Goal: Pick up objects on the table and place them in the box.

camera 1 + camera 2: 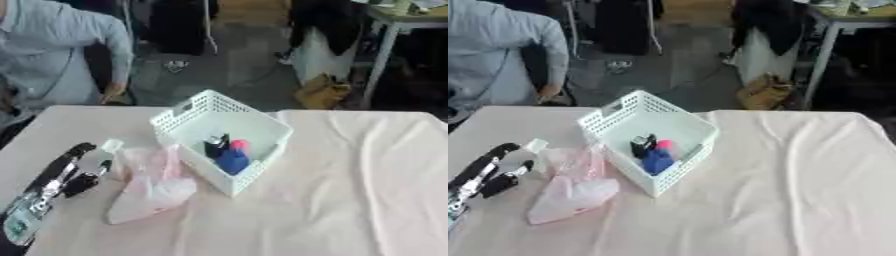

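Note:
My left hand [61, 175] lies at the table's left edge. Its long finger and thumb are open just short of a small clear bottle [98, 159] with a white cap, which sits on the cloth. A crumpled pink bag [153, 187] lies just right of the bottle, against the white lattice basket [179, 117]. Inside the basket are a blue thing [233, 161], a pink thing [239, 145] and a black thing [215, 144]. My right hand shows in neither view.
A pale pink cloth [350, 190] covers the table, wrinkled on the right half. A person in a light shirt sits at the far left edge, not touching anything. Beyond the table are the floor, a white table leg and bags.

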Available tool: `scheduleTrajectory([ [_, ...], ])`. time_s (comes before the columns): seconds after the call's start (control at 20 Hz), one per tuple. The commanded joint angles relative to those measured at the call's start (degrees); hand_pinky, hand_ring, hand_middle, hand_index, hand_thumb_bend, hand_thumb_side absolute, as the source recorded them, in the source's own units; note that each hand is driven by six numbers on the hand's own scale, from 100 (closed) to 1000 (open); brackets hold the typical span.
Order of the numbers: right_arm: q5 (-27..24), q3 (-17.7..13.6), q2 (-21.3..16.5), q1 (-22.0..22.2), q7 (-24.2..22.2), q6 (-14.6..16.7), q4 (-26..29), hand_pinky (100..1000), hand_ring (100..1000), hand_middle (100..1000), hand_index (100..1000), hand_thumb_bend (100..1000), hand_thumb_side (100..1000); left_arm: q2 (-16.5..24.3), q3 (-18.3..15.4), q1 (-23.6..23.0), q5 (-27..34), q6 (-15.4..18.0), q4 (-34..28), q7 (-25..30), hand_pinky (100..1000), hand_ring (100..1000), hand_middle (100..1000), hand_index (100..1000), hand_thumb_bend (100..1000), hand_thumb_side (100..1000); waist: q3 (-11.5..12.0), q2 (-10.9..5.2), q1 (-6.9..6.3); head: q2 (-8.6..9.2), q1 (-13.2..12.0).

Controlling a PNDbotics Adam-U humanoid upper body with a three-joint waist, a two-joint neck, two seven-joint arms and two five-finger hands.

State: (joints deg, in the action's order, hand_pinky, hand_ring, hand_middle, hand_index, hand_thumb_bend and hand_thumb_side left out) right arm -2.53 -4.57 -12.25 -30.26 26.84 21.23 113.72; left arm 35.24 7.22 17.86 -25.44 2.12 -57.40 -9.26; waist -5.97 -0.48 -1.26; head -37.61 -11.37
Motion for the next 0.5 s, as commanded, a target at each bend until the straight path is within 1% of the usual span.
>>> scheduleTrajectory([
  [0.05, 0.0, -0.3, -0.2, -0.9, -0.1, -0.1, 0.9, 806, 841, 748, 709, 100, 989, 0.8, -0.4, 0.4, 0.0, -2.5, -1.5, -2.4, 1000, 1000, 1000, 1000, 391, 790, 0.0, -0.32, 0.03, 0.69, -0.3],
  [0.1, -0.1, -0.2, -0.2, -0.9, -0.1, -0.2, 0.9, 806, 841, 747, 708, 100, 999, 0.7, -0.1, 0.3, 0.0, -3.3, -1.8, -3.1, 1000, 1000, 1000, 1000, 385, 784, 0.0, -0.32, 0.03, 0.68, -0.3],
  [0.15, -0.1, -0.2, -0.2, -0.9, -0.1, -0.2, 0.9, 806, 841, 747, 708, 100, 990, 0.7, 0.0, 0.2, 0.1, -4.1, -2.0, -3.9, 1000, 1000, 1000, 1000, 378, 777, -0.1, -0.31, 0.02, 0.67, -0.4],
  [0.35, -0.1, -0.2, -0.1, -0.9, -0.2, -0.2, 0.9, 806, 841, 747, 708, 100, 989, 0.2, 0.8, 0.2, 0.6, -7.2, -2.8, -5.5, 1000, 1000, 1000, 1000, 373, 786, -0.1, -0.28, 0.01, 0.59, -0.8],
  [0.4, -0.1, -0.2, -0.1, -0.9, -0.2, -0.2, 0.9, 806, 841, 747, 708, 100, 988, 0.1, 1.1, 0.3, 0.8, -7.9, -3.2, -5.5, 1000, 1000, 1000, 1000, 430, 776, -0.1, -0.28, 0.0, 0.58, -0.8],
  [0.45, -0.1, -0.2, 0.0, -0.9, -0.2, -0.3, 0.9, 806, 841, 747, 708, 100, 989, 0.0, 1.5, 0.3, 0.9, -8.4, -3.4, -5.2, 1000, 1000, 1000, 1000, 399, 798, -0.2, -0.28, 0.01, 0.6, -0.9],
  [0.5, -0.1, -0.2, 0.0, -0.9, -0.2, -0.3, 0.9, 805, 841, 747, 708, 100, 989, -0.2, 1.8, 0.3, 1.0, -8.7, -3.6, -4.6, 1000, 1000, 1000, 1000, 421, 808, -0.2, -0.27, 0.01, 0.6, -1.0],
])
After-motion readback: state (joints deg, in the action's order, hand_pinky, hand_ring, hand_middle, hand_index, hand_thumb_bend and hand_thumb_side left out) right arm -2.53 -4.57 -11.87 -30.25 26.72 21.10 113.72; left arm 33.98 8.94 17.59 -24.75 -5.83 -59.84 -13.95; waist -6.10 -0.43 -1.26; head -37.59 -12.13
